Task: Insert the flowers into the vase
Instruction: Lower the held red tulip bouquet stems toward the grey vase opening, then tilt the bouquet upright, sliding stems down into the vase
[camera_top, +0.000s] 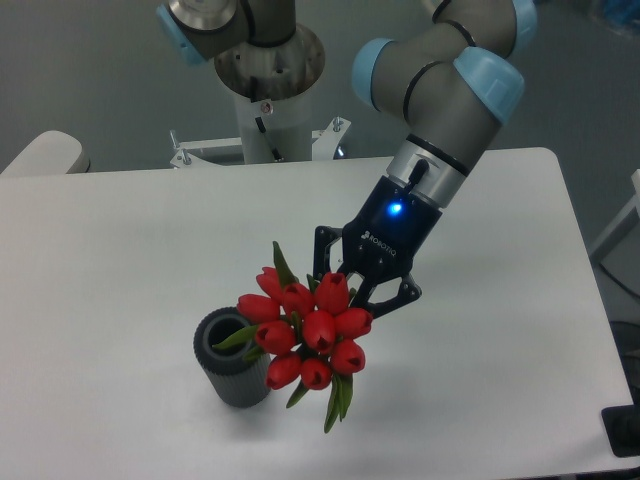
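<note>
The flowers (312, 332), a tight bunch of red tulip buds with green leaves, hang in the air with the buds facing the camera. Their stems are hidden behind the buds. My gripper (352, 281) is just behind and to the upper right of the bunch, with its fingers closed in on it from both sides. The vase (229, 360), a small dark grey ribbed cylinder, stands upright on the white table directly left of the bunch. One green leaf reaches over the vase's open mouth; the buds are beside the mouth, not in it.
The arm's base column (268, 92) stands at the table's back edge. A pale rounded object (45, 152) sits off the back left corner. A dark object (622, 432) is beyond the table's front right edge (600, 330).
</note>
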